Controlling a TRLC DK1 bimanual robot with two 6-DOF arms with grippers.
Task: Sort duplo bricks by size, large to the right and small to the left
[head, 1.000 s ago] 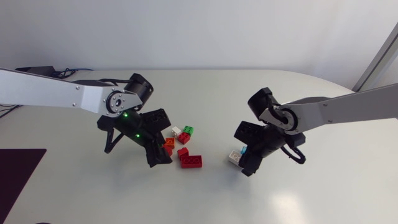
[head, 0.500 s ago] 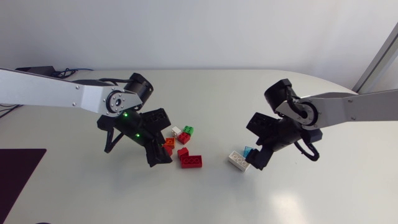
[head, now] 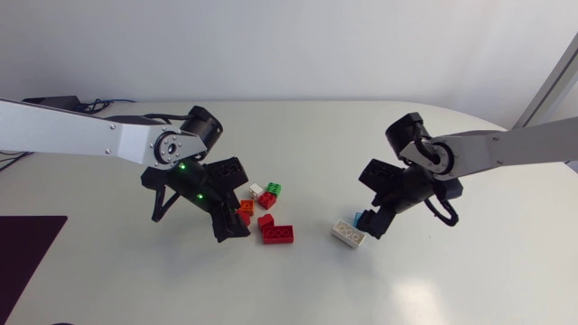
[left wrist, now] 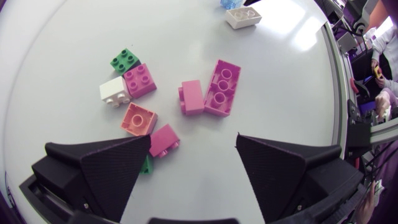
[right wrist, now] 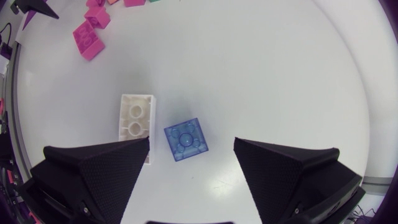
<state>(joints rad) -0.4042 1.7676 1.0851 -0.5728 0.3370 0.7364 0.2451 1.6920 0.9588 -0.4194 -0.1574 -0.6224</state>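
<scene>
A cluster of duplo bricks lies mid-table: a small white (head: 256,190), a green (head: 272,190), an orange (head: 246,207), several small red ones and a large red brick (head: 278,234). My left gripper (head: 233,221) hangs open over the cluster's left side. In its wrist view (left wrist: 193,146) the orange brick (left wrist: 138,119) and a small red brick (left wrist: 165,139) lie by one finger and the large red brick (left wrist: 222,87) ahead. A large white brick (head: 348,233) and a small blue brick (head: 361,219) lie to the right. My right gripper (head: 372,226) is open above them. The blue brick (right wrist: 186,139) sits free between its fingers, the white brick (right wrist: 135,121) beside one.
A dark mat (head: 27,248) lies at the table's front left edge and cables (head: 63,102) at the back left. Bare white tabletop (head: 433,289) stretches to the right of and in front of the right gripper.
My right gripper has opened and drawn back to the right, leaving the white brick flat on the table beside the blue one. The left arm has not moved.
</scene>
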